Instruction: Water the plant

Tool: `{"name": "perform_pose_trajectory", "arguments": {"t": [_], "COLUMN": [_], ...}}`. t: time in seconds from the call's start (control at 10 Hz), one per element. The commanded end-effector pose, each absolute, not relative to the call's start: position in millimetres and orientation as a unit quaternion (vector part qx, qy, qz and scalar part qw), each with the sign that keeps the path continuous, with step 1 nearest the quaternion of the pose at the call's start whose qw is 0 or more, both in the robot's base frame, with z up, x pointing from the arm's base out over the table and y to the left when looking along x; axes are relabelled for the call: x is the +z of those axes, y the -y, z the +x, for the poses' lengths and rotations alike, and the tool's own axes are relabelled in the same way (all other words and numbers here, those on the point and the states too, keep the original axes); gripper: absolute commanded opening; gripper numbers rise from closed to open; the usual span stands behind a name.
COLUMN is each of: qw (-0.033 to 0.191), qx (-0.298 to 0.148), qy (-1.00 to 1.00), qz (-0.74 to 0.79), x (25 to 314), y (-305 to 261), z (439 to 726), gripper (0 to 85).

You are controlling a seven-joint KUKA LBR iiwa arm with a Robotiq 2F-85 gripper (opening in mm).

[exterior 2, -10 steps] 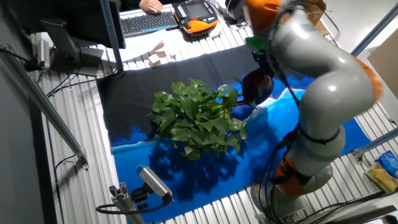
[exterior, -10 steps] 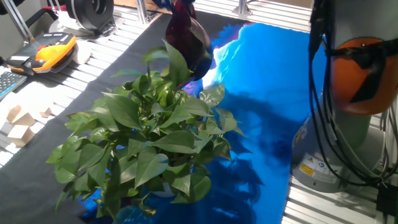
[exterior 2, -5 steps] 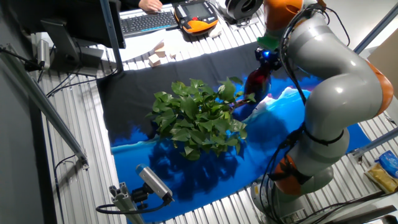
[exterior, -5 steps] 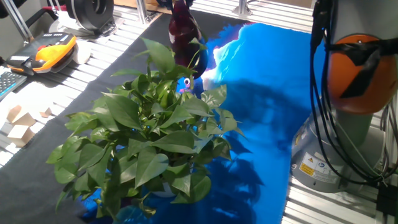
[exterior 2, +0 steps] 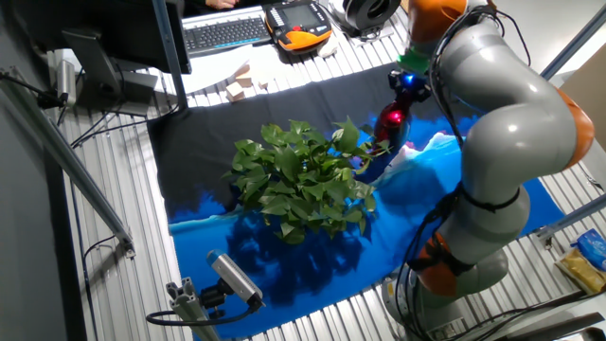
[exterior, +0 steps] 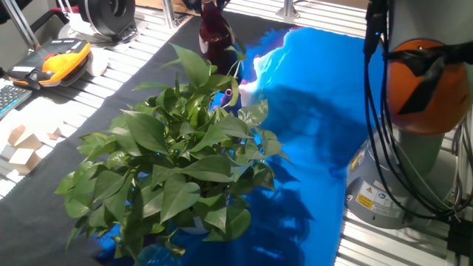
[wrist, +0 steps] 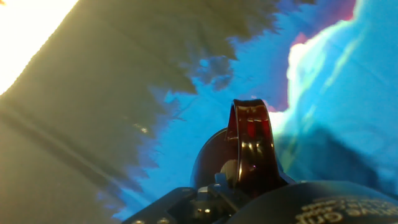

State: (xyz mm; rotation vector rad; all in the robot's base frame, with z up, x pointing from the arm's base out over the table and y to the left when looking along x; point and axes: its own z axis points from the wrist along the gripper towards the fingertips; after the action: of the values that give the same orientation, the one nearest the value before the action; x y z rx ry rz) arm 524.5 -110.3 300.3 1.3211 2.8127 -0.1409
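While the plant [exterior: 174, 166] is spreading its glossy green leaves over the near half of the table, the arm [exterior 2: 492, 114] is reaching over the far side of it from its grey base. The plant is sitting on the blue cloth [exterior: 318, 111], close to where that cloth is meeting the black cloth [exterior: 111, 103] — its leaves are overhanging both.

At the far edge of the foliage a dark maroon watering can is hanging from the gripper [exterior 2: 407, 83], just above and beside the outermost leaves; in the other fixed view the can [exterior 2: 390, 126] is sitting against the leaves on the arm's side. In the hand view the can's handle [wrist: 250, 146] is standing upright right in front of the camera, with the fingers apparently clamping it, though the contact itself is half hidden by the gripper body.

Beyond the cloths, on the slatted metal table [exterior: 148, 44], an orange-and-black teach pendant [exterior: 58, 59] is lying beside a keyboard [exterior 2: 225, 33], and a few small wooden blocks [exterior: 22, 148] are resting near the black cloth's edge — well apart from the plant.
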Motion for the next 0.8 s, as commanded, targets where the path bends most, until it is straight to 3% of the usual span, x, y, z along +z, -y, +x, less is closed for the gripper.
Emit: {"name": "perform_pose_trajectory", "arguments": {"t": [0.0,0.4,0.7], "qw": [0.013,0.0,-0.023], "qx": [-0.036,-0.013,0.013], "qy": [-0.908,-0.929,-0.946], "qz": [0.417,0.369,0.323], "x": [295,273,255], "y": [114,120,117], "z": [529,552,561], "gripper": [0.0,0.0,0.0]}}
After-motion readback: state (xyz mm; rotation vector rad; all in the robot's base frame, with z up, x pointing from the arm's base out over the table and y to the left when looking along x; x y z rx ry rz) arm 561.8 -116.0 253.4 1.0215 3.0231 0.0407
